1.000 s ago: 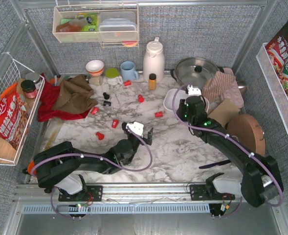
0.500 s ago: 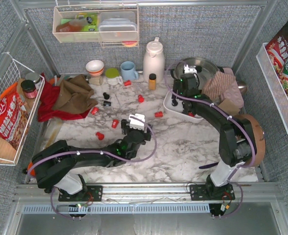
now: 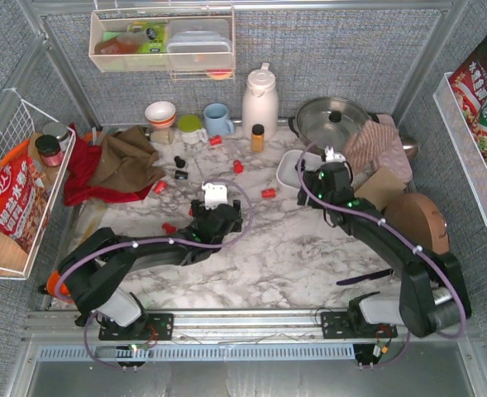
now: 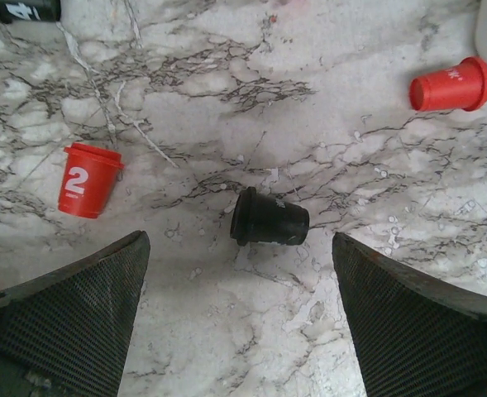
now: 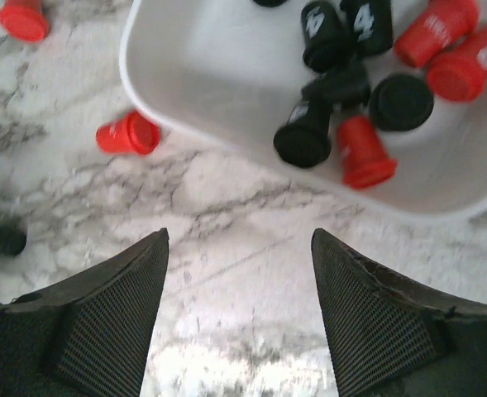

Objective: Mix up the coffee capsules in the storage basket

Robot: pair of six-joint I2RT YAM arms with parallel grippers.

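The white storage basket (image 3: 286, 165) stands at the right of the table. The right wrist view shows its bare floor (image 5: 226, 74) and several black and red coffee capsules (image 5: 342, 91) inside. More capsules lie loose on the marble: red ones (image 3: 269, 193) (image 3: 238, 166) (image 3: 169, 228) and black ones (image 3: 181, 174). My left gripper (image 3: 212, 215) is open low over the marble. A black capsule (image 4: 268, 218) lies on its side just beyond the open fingertips, with my gripper (image 4: 240, 248) behind it and a red capsule marked 2 (image 4: 86, 179) to the left. My right gripper (image 3: 319, 175) (image 5: 239, 236) is open and empty just outside the basket's near wall.
A red capsule (image 5: 127, 134) lies against the basket's outer wall. At the back stand a white thermos (image 3: 260, 99), an amber bottle (image 3: 258, 137), a blue mug (image 3: 218, 120) and a pan (image 3: 332, 120). Cloths (image 3: 119, 165) lie at the left, and a wire rack (image 3: 16, 190) hangs there.
My left gripper has moved down and to the left, over the loose capsules. My right gripper swung back toward the pan, then returned to the basket's near side.
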